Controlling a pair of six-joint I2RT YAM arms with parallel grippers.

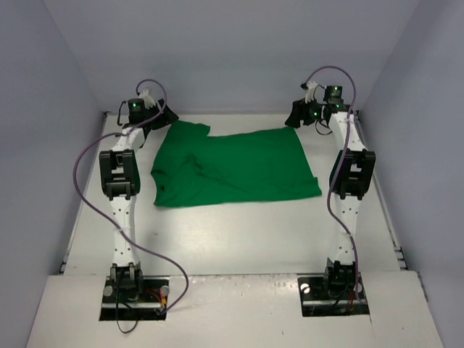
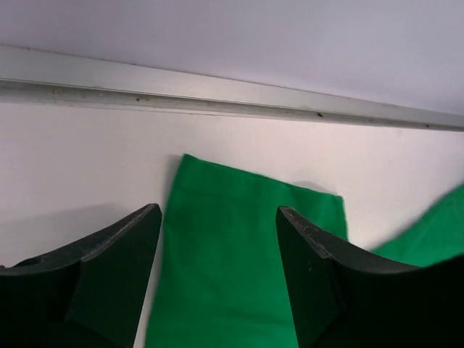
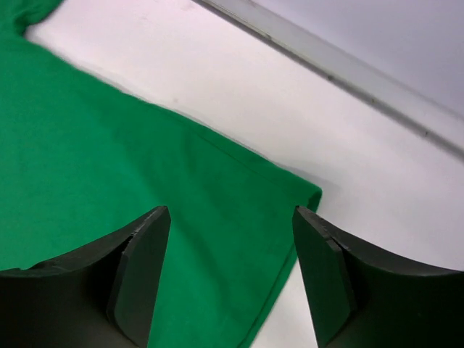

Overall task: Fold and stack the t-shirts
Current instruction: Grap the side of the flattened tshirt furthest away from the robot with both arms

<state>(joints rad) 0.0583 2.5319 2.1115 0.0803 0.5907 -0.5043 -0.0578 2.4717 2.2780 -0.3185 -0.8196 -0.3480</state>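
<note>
Both my hands are spread apart, gripping nothing. Only the top view shows the whole shirt (image 1: 232,167), flat on the white surface (image 1: 217,239) between my arms. My left hand (image 2: 217,217) hovers over one sleeve, my right hand (image 3: 232,214) over a far corner.

Overhead view from high at the near edge, looking down across the whole worktop (image 1: 217,239), left wrist view low and close over the t-shirt (image 2: 239,254) at its far left end, facing the back rail (image 2: 217,94), right wrist view close above its far right corner, both patches also visible from overhead.
</note>
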